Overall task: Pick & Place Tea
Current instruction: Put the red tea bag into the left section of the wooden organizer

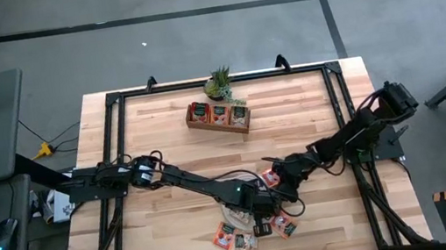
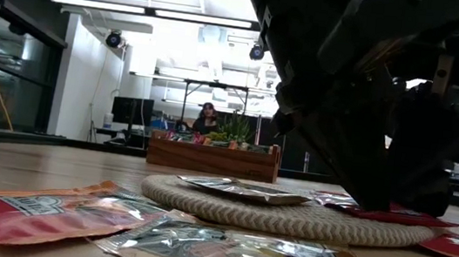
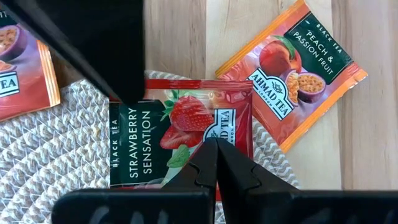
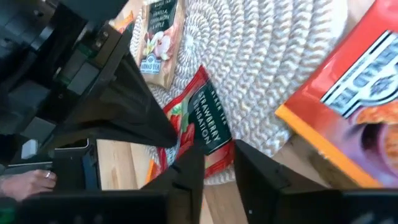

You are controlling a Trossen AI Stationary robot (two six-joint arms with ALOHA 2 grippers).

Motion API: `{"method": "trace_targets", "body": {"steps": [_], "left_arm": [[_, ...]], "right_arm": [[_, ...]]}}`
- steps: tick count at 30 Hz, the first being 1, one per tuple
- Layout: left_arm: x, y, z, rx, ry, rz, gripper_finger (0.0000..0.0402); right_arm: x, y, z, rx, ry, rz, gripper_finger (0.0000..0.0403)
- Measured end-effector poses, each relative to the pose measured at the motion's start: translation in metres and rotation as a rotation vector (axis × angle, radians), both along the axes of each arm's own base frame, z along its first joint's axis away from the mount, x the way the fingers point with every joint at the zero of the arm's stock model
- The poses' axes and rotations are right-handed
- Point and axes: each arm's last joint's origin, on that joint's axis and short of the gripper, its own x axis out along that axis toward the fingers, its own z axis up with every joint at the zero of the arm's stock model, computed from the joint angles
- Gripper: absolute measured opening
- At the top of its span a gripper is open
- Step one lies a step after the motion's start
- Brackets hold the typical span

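Because both grippers converge on one strawberry sachet lying across the edge of the woven mat, the governing relation is the sachet's position against each set of fingers. From the left, the left arm reaches across the table to the mat, and the left gripper is seen closed, its two fingertips pressed together directly over the sachet's near edge; whether foil is pinched between them cannot be told. The sachet lies flat, its printed length running across the line of the left fingers, with a peach sachet just beside it on bare wood and another sachet at the mat's opposite side. Farther right, the right gripper is held over the same sachet with its fingers slightly parted and the sachet's edge between them, and a vanilla sachet rests on the mat beyond. The left gripper is judged the nearer. The closeness of the two grippers is the main obstruction, since each occupies the other's approach. The wooden tray, already holding some sachets, stands well apart toward the far side, beside a small plant.
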Motion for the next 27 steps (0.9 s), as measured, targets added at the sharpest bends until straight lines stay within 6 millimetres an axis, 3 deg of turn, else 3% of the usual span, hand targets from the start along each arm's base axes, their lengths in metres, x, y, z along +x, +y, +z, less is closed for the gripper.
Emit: {"method": "trace_targets", "body": {"steps": [6, 27], "left_arm": [[0.0001, 0.0001, 0.0001, 0.005, -0.002, -0.001, 0.0], [0.0001, 0.0002, 0.0001, 0.013, -0.005, 0.004, 0.0]], "right_arm": [[0.0042, -0.0009, 0.003, -0.011, -0.023, 0.028, 0.0006], [0.0042, 0.0004, 0.0092, 0.039, -0.032, 0.045, 0.0001]]}}
